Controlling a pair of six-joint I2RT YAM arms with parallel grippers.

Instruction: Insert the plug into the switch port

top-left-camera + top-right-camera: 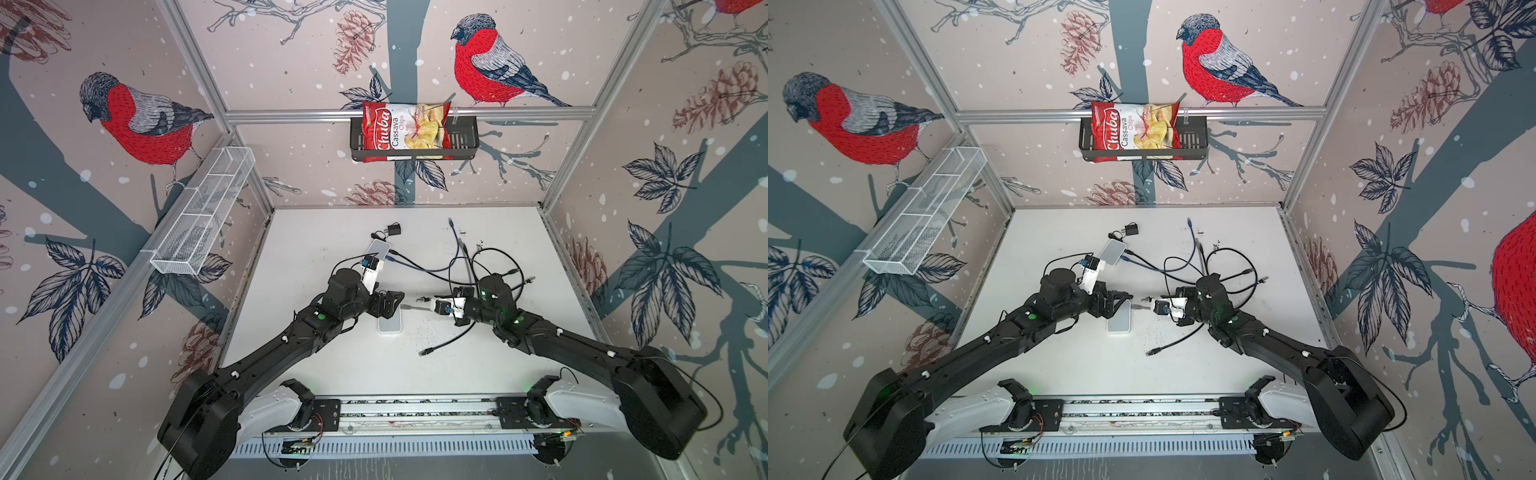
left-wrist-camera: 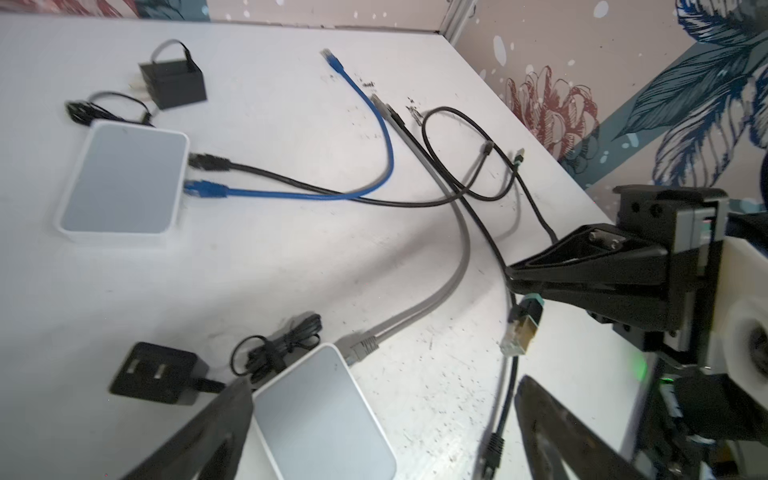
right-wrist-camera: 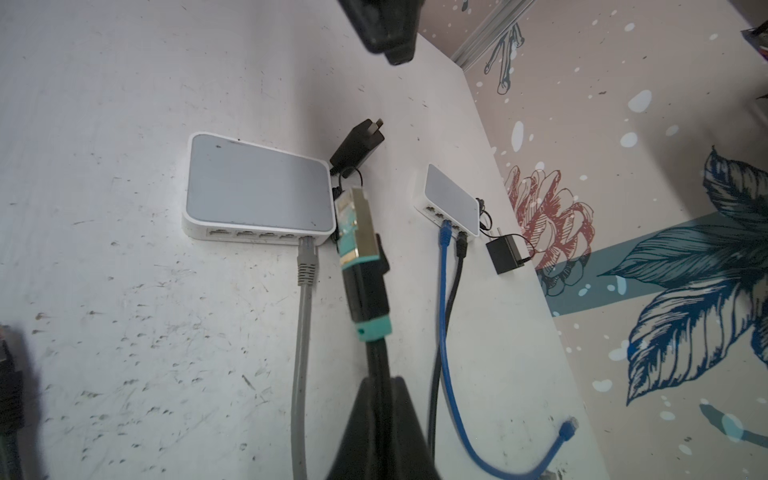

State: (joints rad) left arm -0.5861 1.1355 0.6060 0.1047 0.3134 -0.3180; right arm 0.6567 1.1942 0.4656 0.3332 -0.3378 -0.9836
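Both top views: high above near edge, facing down and far, whole table (image 1: 332, 365) visible. Wrist cameras: close, low over table, both catching near switch (image 3: 257, 187) and far switch (image 2: 120, 183).

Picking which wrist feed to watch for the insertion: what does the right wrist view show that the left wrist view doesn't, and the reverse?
Only the right wrist: the near switch's port row, the grey cable in its end port, other ports free.
Only the left wrist: a side view of the right claw shut on the black cable, and a spare black plug.
Both: the gold plug, both switches, blue cable in the far switch.
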